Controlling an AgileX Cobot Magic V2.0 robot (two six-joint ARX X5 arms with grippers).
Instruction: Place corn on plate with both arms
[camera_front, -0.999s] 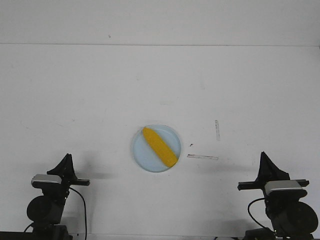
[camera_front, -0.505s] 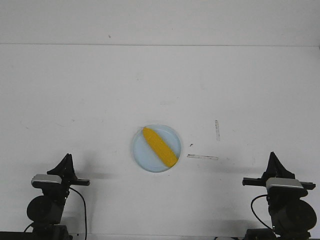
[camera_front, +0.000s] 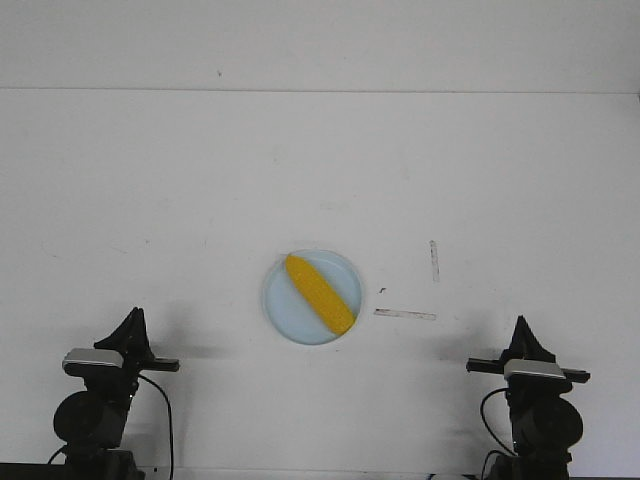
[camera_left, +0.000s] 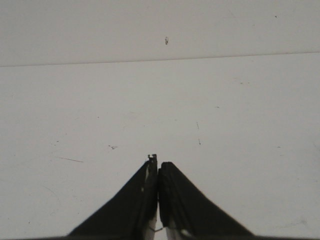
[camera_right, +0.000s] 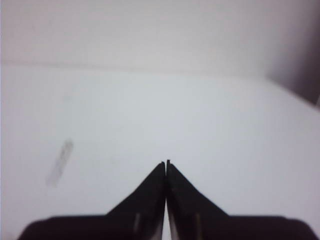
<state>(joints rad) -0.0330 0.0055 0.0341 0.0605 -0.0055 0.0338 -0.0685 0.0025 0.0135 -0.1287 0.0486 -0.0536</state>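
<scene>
Yellow corn (camera_front: 320, 293) is lying diagonally across the pale blue plate (camera_front: 282, 305), just below the middle of the front view, tapered end toward the upper left and the fat end down near the lower-right rim. It looks fully inside the rim, nothing hanging over, so I'd call the placing part done. Just right of the plate there are a couple of faint grey marks (camera_front: 405, 314) on the white bench (camera_front: 150, 200), otherwise nothing near it. Both arms are parked well apart from the plate: left gripper (camera_front: 131, 331) in the lower left corner of the frame, right gripper (camera_front: 524, 338) in the lower right. Wrist views show the left fingers (camera_left: 142, 192) clenched together with nothing between them, and the right fingers (camera_right: 150, 192) pressed tip to tip the same way, also empty, though that view is kinda blurry. Judging from all that, there's basically nothing left except maybe the arms settling at rest.
</scene>
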